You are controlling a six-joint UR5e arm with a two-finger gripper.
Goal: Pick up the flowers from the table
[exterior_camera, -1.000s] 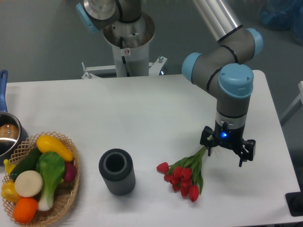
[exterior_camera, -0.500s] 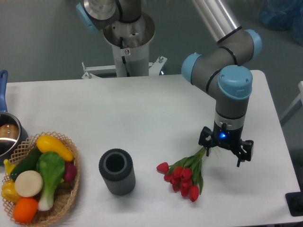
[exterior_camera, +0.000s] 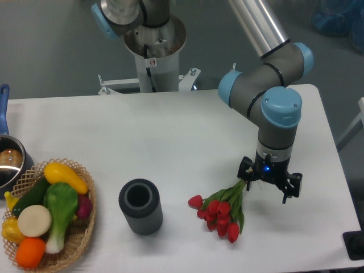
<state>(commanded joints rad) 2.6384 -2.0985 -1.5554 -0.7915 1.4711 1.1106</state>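
Across the frame stretches the white table [exterior_camera: 170, 136], its rounded right edge running down close to the arm and its near edge at the bottom of the view. Over the right part of it the arm [exterior_camera: 273, 85] bends down from above, blue caps at its joints, and points its wrist straight at the surface. At the left edge sits a wicker basket [exterior_camera: 79, 227] of toy vegetables and fruit, with a pot [exterior_camera: 8, 165] just behind it, cut off by the frame. A dark cylinder [exterior_camera: 140, 206] stands upright in the near middle, well apart from the basket. The flowers [exterior_camera: 220, 209] lie flat on the table right of the cylinder with bare white between, red buds toward the near edge and green stems slanting up to the right. The hand [exterior_camera: 267, 181] is over the stem ends, still well above them; its fingers are spread wide, gripping nothing. Bare table lies between hand and right edge.
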